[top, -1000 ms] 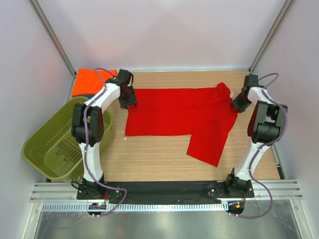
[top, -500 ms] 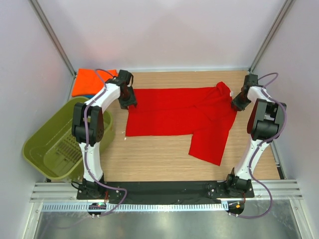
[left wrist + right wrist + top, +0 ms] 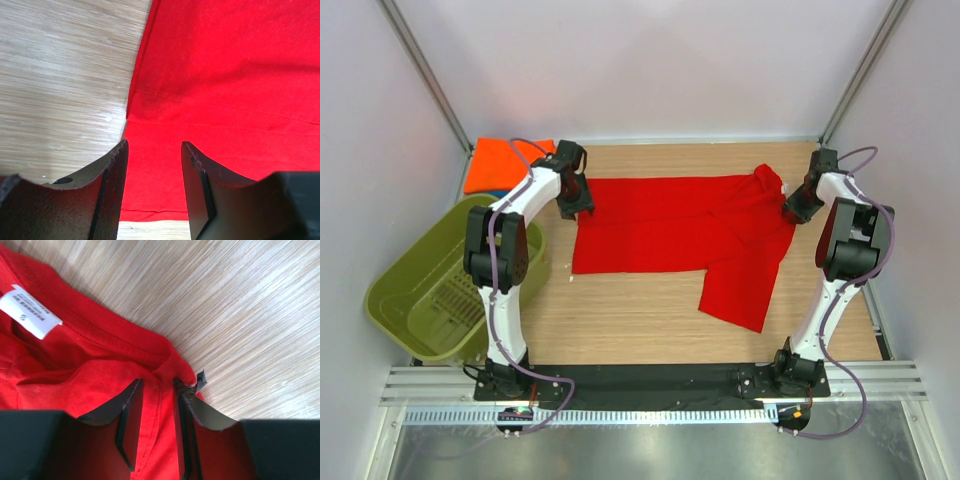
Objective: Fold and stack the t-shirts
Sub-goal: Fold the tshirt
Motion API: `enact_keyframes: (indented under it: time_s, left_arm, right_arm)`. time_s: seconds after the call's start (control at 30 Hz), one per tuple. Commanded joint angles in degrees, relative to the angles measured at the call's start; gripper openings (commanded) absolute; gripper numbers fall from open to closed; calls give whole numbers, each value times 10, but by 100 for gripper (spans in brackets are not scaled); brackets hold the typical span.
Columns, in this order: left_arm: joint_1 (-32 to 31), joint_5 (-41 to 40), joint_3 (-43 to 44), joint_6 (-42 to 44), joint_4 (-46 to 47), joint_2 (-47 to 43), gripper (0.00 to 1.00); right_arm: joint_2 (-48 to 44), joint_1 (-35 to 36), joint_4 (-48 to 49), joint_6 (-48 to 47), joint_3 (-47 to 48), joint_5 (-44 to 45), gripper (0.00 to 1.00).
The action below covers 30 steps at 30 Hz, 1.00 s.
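Note:
The red t-shirt (image 3: 680,225) lies spread sideways across the table, with one flap hanging toward the near edge. My left gripper (image 3: 582,205) hovers open over its far left corner; flat red cloth (image 3: 225,75) and the hem show between the fingers (image 3: 117,170). My right gripper (image 3: 792,210) is at the shirt's right edge beside the collar. Its jaws stand a little apart, astride a seamed ridge of red cloth (image 3: 159,405). The white neck label (image 3: 31,310) shows close by. An orange t-shirt (image 3: 500,163) lies folded at the far left, with a sliver of blue (image 3: 492,191) under it.
An olive-green basket (image 3: 430,290) stands at the left, off the table's side beside the left arm. Bare wooden table (image 3: 620,320) runs along the near side below the shirt. Frame posts and white walls close in the back and sides.
The right gripper has edged slightly left onto the shirt's edge. The left arm has not moved.

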Motion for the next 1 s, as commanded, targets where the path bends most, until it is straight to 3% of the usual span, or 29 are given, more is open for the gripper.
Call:
enact_keyframes:
  time_s: [0.0,0.17,0.77,0.97]
  left_arm:
    - [4,-13,-1,-2,8,-7,48]
    - [4,-11,-1,0,6,-5,48]
    - [4,-6,1,3,2,-3,48]
    - [4,-14,1,-2,1,0,48]
  right_arm:
    - [-34,-1,-8,0,33,-5,36]
    - [-33,-1,-6,0,33,-6,31]
    - [8,-1,6,-7,48,7,30]
    - [4,-1,11,-9,45,12,8]
